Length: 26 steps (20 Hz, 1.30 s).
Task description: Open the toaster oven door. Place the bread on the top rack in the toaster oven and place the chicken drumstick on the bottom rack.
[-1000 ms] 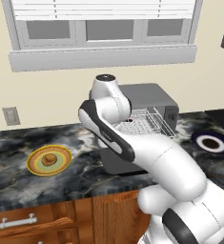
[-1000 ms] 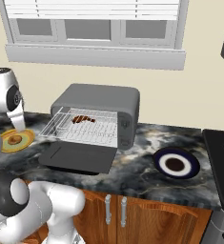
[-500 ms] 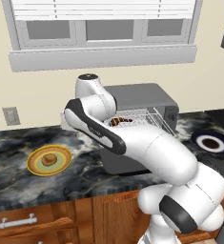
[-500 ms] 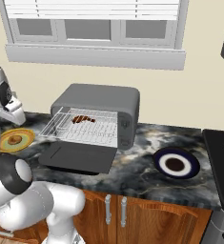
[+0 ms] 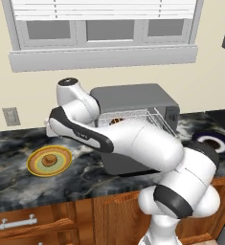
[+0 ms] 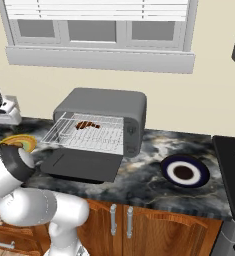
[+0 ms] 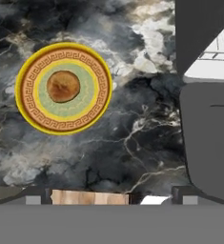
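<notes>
The toaster oven (image 6: 101, 102) stands on the counter with its door (image 6: 81, 165) folded down flat. A wire rack (image 6: 84, 136) is pulled out over the door, and the reddish-brown chicken drumstick (image 6: 87, 125) (image 5: 116, 121) lies on it. The tan bread (image 7: 63, 86) (image 5: 49, 160) sits in the middle of a yellow patterned plate (image 7: 32, 114) left of the oven. My gripper (image 7: 111, 196) hangs above the counter between plate and door, open and holding nothing. The bread lies up and left of it in the hand view, with the door's edge (image 7: 206, 138) to the right.
A blue-and-white plate (image 6: 184, 172) lies on the counter right of the oven, with a black stovetop (image 6: 231, 160) beyond it. A wall outlet (image 5: 11, 116) sits behind the yellow plate. The counter's front edge and wooden cabinets (image 5: 32, 222) run below.
My arm has swung left, away from the oven rack and over toward the yellow plate. The drumstick has stayed on the rack and the bread has not moved.
</notes>
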### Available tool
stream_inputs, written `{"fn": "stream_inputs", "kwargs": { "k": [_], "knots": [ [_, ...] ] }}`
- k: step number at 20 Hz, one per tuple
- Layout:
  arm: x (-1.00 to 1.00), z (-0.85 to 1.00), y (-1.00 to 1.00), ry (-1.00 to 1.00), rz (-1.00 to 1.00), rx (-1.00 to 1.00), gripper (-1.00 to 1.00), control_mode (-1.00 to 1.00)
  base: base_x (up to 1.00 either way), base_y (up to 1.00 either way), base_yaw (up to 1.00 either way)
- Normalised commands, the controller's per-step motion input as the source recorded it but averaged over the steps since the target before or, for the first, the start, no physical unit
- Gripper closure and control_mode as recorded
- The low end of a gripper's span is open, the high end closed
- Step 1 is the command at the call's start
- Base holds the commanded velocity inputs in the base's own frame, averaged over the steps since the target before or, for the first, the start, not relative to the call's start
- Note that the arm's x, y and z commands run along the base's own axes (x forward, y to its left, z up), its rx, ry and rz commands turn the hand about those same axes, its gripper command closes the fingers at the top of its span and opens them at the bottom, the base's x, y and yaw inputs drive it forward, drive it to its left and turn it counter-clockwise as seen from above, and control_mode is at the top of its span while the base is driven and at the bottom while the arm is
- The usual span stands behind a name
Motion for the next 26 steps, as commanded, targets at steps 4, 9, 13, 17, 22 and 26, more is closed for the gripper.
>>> {"fn": "stream_inputs", "kwargs": {
  "k": [4,9,13,17,22,26],
  "knots": [
    [0.27,-0.08,0.33,-0.01,0.11,0.00,-1.00,-1.00,0.00,0.00,0.00],
    [0.29,-0.06,0.29,0.00,0.06,0.00,-1.00,-1.00,0.00,0.00,0.00],
    [0.24,-0.12,0.29,0.00,0.03,0.00,-1.00,-1.00,0.00,0.00,0.00],
    [0.26,-0.13,0.23,0.00,0.00,-0.01,-1.00,-1.00,0.00,0.00,0.00],
    [0.28,-0.15,0.22,0.00,0.00,0.00,-1.00,-1.00,0.00,0.00,0.00],
    [0.14,-0.19,0.21,0.02,0.00,-0.03,-1.00,-1.00,0.00,0.00,0.00]
  ]
}}
